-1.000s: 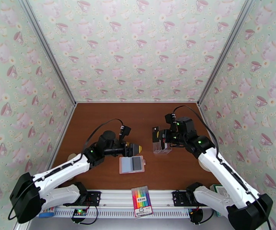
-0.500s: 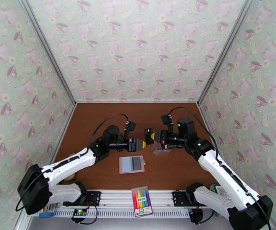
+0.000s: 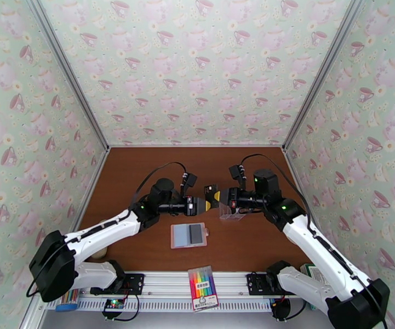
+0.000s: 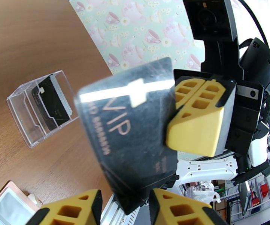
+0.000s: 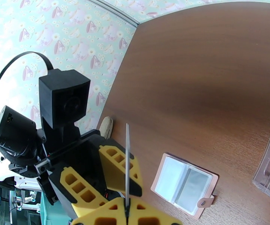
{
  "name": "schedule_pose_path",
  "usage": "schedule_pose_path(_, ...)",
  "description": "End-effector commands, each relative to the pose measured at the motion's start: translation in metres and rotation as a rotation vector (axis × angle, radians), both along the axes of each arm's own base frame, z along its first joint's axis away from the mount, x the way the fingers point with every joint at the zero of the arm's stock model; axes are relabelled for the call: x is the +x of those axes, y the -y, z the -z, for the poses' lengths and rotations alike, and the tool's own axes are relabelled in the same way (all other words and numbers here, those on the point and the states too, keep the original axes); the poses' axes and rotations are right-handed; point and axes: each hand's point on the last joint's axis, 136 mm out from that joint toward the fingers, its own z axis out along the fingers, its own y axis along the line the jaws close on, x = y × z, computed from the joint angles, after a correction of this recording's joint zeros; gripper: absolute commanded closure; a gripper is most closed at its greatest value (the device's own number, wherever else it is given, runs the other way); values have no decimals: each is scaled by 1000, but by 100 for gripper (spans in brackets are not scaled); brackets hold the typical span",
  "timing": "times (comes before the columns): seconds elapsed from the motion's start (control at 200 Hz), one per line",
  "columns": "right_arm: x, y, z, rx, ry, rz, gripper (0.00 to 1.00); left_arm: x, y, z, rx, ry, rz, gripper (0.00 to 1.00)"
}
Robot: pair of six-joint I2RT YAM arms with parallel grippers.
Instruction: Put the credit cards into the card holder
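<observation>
1. The card holder (image 3: 189, 235) lay open and flat on the tabletop (image 3: 142, 171), toward the front and just below the two claws. Its pink rim and snap tab showed around clear pockets. The right half looked darker than the left, and whether a card sat in it could not be told.
2. The left claw (image 3: 199, 204) stood spread, with one yellow finger (image 4: 65, 209) on either side of the lower edge of a black credit card (image 4: 129, 135). The bottom of the left wrist view cut the fingers off, so it was unclear whether either touched the card.
3. A pack of coloured markers (image 3: 202, 281) lay across the metal rail (image 3: 159, 279) at the front edge. Its label was too small to read.
4. The credit card was held in the air above the tabletop, between the two claws. It read "VIP" in pale letters, and a row of smaller characters beside that was too blurred to read.
5. The right claw (image 5: 127, 212) was pressed together on the card's far edge, pinching it. In the right wrist view the card appeared edge-on as a thin upright line.
6. A clear plastic box (image 4: 41, 105) stood on the tabletop to the right of the card holder, apart from it. Inside leaned a second dark card (image 4: 50, 104), whose print was not legible.
</observation>
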Motion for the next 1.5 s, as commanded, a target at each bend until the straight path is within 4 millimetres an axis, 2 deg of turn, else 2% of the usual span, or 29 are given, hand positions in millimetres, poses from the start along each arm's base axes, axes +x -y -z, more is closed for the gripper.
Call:
schedule_pose_path(0.0,-1,0,0,11,-5,-1,100,2,4,-14,-11,22,0,60)
schedule_pose_path(0.18,2,2,5,-12,-12,11,100,3,5,-14,19,23,-13,61)
schedule_pose_path(0.436,5,4,12,-38,-25,27,100,8,-2,0,140,21,-79,60)
schedule_pose_path(0.721,8,5,22,-62,-45,34,100,3,5,6,177,25,-60,61)
schedule_pose_path(0.731,8,5,22,-62,-44,34,100,5,7,-4,160,40,-62,61)
schedule_pose_path(0.746,8,5,22,-65,-45,35,100,6,8,-8,156,46,-63,61)
schedule_pose_path(1.117,10,4,37,-101,-70,30,100,2,12,-11,162,61,-50,62)
schedule_pose_path(1.277,11,3,41,-109,-78,26,84,1,12,-9,173,66,-49,62)
schedule_pose_path(1.492,12,3,39,-102,-79,28,74,0,15,-5,179,60,-47,61)
